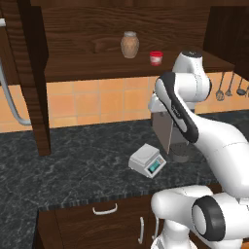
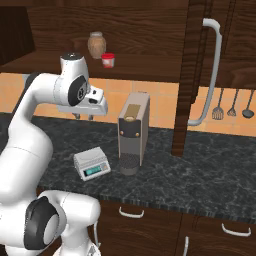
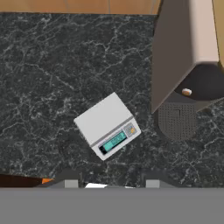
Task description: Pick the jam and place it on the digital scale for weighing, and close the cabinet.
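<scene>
Looking at the left base view, the arm's own white links cover most of the coffee machine [image 1: 168,133], so only a brown side panel and its dark base can be seen. The gripper [image 2: 82,116] is hard to make out: in the right base view two short fingertips hang under the white hand, and in the hand view only the tips [image 3: 71,183] show at the bottom edge. They stand far apart with nothing between them, so the gripper is open and holds nothing. The cabinet [image 1: 34,73] is cut off at the top of both base views; its doors stand open, and the right door carries a long silver handle [image 2: 212,70].

The arm rises from the base, bends at the elbow and keeps the hand level above the dark counter [image 1: 73,165], pointing straight down over the digital scale [image 3: 107,124]. The scale sits on the counter just left of the coffee machine, its top plate bare. The jam [image 1: 155,58] stands on the cabinet shelf, right of a tan ceramic jar [image 1: 130,44] and well above the hand
</scene>
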You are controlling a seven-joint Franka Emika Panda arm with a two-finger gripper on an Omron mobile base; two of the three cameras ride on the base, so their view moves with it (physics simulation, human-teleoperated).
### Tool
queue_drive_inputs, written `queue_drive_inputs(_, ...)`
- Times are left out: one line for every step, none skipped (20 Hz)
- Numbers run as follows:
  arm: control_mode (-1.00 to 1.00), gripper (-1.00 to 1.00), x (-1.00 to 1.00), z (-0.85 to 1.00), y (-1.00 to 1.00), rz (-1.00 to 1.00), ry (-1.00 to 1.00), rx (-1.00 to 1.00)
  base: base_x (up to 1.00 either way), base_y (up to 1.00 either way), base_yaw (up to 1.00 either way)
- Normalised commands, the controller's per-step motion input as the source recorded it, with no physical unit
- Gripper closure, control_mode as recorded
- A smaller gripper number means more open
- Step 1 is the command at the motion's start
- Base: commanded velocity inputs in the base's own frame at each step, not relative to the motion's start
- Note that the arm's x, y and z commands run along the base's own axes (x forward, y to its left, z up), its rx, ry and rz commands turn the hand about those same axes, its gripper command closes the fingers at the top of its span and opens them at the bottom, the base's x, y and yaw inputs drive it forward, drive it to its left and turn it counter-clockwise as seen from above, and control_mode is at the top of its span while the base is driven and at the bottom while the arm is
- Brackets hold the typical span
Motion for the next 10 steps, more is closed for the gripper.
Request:
queue_drive_inputs(-1.0,-1.0,0.0,0.0,0.0,0.0,0.0,0.0,0.0,0.0,0.0)
queue_drive_inputs(-1.0,-1.0,-0.36,0.0,0.0,0.0,0.0,0.0,0.0,0.0,0.0)
queue_drive_inputs(-1.0,-1.0,-0.54,0.0,0.0,0.0,0.0,0.0,0.0,0.0,0.0)
queue_drive_inputs(-1.0,-1.0,-0.78,0.0,0.0,0.0,-0.14,-0.01,0.0,0.0,0.0)
queue_drive_inputs(-1.0,-1.0,-0.84,0.0,0.0,0.0,-0.15,-0.05,0.0,0.0,0.0)
queue_drive_inputs(-1.0,-1.0,-0.85,0.0,0.0,0.0,-0.26,0.0,0.0,0.0,0.0)
queue_drive_inputs(-1.0,-1.0,-0.71,0.26,0.0,0.0,-0.35,0.0,0.0,0.0,0.0)
queue_drive_inputs(-1.0,-1.0,-0.6,0.51,0.0,0.0,-0.37,0.0,0.0,0.0,0.0)
queue_drive_inputs(-1.0,-1.0,-0.49,0.65,0.0,0.0,-0.31,-0.04,0.0,0.0,0.0)
queue_drive_inputs(-1.0,-1.0,-0.51,0.71,0.0,0.0,-0.26,-0.05,0.0,0.0,0.0)
